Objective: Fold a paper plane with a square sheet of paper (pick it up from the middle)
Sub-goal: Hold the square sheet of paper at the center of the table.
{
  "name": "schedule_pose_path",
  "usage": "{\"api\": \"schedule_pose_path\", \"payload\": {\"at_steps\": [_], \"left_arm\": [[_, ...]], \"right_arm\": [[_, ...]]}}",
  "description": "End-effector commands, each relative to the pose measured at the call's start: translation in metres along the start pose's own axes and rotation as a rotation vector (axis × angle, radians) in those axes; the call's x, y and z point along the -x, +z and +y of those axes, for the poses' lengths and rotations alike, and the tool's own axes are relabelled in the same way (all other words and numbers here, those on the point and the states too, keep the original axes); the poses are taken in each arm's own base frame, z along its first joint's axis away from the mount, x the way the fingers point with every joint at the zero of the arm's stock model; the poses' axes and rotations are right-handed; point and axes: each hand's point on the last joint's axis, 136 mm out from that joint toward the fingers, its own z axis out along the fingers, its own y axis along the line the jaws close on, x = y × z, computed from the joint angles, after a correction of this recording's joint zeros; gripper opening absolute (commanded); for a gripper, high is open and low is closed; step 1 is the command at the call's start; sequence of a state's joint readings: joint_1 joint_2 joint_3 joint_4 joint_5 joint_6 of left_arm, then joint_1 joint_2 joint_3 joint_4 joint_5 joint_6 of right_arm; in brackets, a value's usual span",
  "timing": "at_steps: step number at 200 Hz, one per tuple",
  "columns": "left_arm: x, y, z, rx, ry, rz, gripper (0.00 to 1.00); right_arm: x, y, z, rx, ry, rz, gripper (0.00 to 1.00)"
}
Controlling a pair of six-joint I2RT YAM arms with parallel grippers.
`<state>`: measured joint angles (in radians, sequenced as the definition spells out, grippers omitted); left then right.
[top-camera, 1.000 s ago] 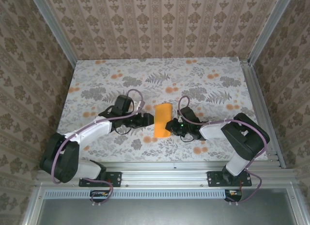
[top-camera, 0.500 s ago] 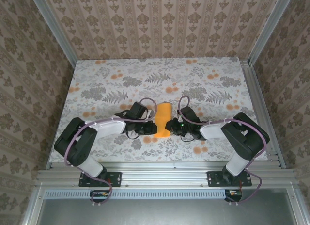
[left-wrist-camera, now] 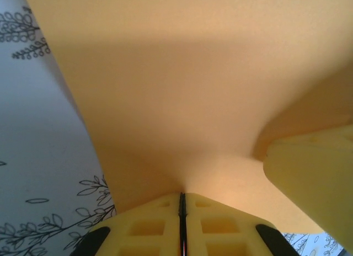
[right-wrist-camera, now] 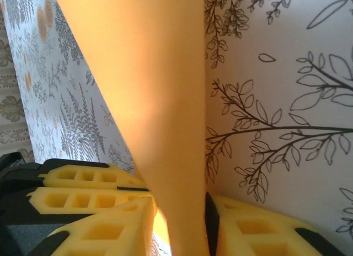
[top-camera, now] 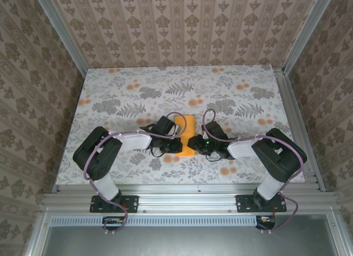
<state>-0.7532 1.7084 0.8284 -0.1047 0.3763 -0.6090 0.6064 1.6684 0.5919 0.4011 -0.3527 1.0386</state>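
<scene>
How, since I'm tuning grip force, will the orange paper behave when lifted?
Probably floppy: the paper bows away where the left end effector pinches it. Likely very light, being a thin sheet. Probably creases easily; it already looks folded narrow.

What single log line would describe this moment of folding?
left gripper: shut on orange paper | right gripper: paper inside jaws, grip unclear | paper shape: narrow folded strip

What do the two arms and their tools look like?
Both the left arm and right arm have black joints, white link shells and looping purple cables; a small green light glows on the right one. The left tool and right tool have pale yellow fingers with rectangular cut-outs on black backing.
</scene>
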Motion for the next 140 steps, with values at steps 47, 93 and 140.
{"api": "schedule_pose_path", "payload": {"at_steps": [47, 93, 140], "left_arm": [[-0.008, 0.006, 0.011, 0.059, 0.027, 0.037, 0.10], [-0.004, 0.005, 0.004, 0.029, 0.030, 0.026, 0.10], [0.000, 0.000, -0.004, 0.005, 0.042, 0.016, 0.11]], "right_arm": [[0.010, -0.024, -0.015, -0.195, -0.098, 0.023, 0.48], [0.024, -0.018, -0.011, -0.229, -0.139, 0.047, 0.48], [0.025, -0.008, -0.023, -0.285, -0.146, 0.087, 0.42]]}}
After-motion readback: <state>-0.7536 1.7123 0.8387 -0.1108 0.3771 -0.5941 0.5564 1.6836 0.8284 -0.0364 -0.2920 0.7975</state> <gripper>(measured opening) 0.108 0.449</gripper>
